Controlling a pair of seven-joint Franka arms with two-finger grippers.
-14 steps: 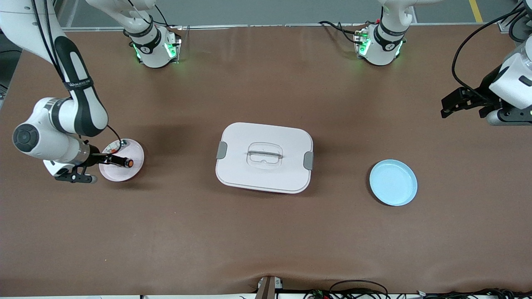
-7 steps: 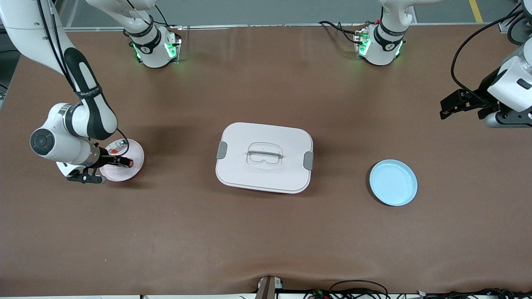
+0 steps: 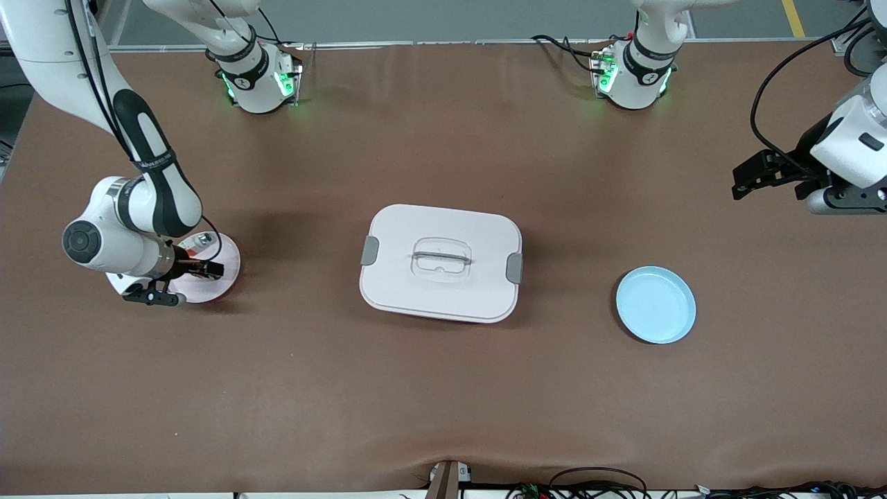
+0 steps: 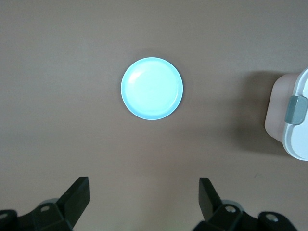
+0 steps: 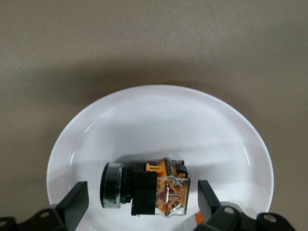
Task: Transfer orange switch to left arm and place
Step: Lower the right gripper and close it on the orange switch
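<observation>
Blue plate (image 3: 655, 304) lies on the table (image 3: 443, 402) toward the left arm's end. The box (image 3: 441, 262) sits mid-table. Right gripper (image 3: 201, 269), fingers spread, is low over the pink plate (image 3: 225, 277), straddling the orange switch (image 5: 144, 188) lying there. Left gripper (image 3: 752, 177) waits above the table, fingers spread, empty.

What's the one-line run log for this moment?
right gripper: open, over pink plate | left gripper: open, waiting | box: mid-table

Right pincer (image 3: 201, 269): I see it low, fingers spread, arm bent down.
Left pincer (image 3: 752, 174): raised, fingers spread; my left arm waits.
</observation>
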